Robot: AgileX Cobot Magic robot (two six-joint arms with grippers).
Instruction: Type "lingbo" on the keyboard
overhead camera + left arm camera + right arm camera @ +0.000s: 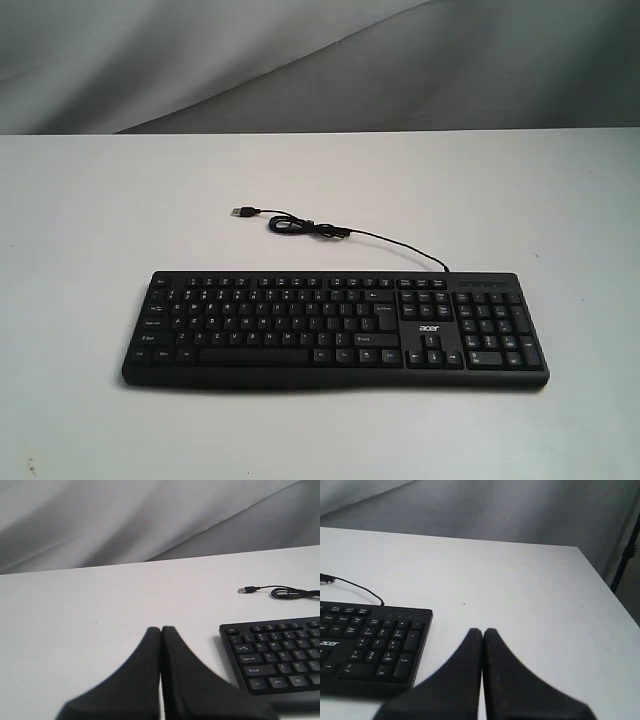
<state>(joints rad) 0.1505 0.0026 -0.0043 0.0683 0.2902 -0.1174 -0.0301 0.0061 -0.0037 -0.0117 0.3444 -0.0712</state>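
wide black plastic keyboard [335,325] flat on white table [100,200], thin black cable [310,228] behind it | left tool [161,629] clenched, empty, beside keyboard's Ctrl end | right tool [482,630] clenched, empty, beside numpad end | rigid, light, likely slides: don't grasp, tap keycaps straight down

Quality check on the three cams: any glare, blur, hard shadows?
Exterior view: even, soft light, no glare, only a thin shadow under the keyboard, its legends small and soft. Left wrist view: left end effector out of focus up close, keys sharper. Right wrist view: right end effector blurred too, number pad legends legible.
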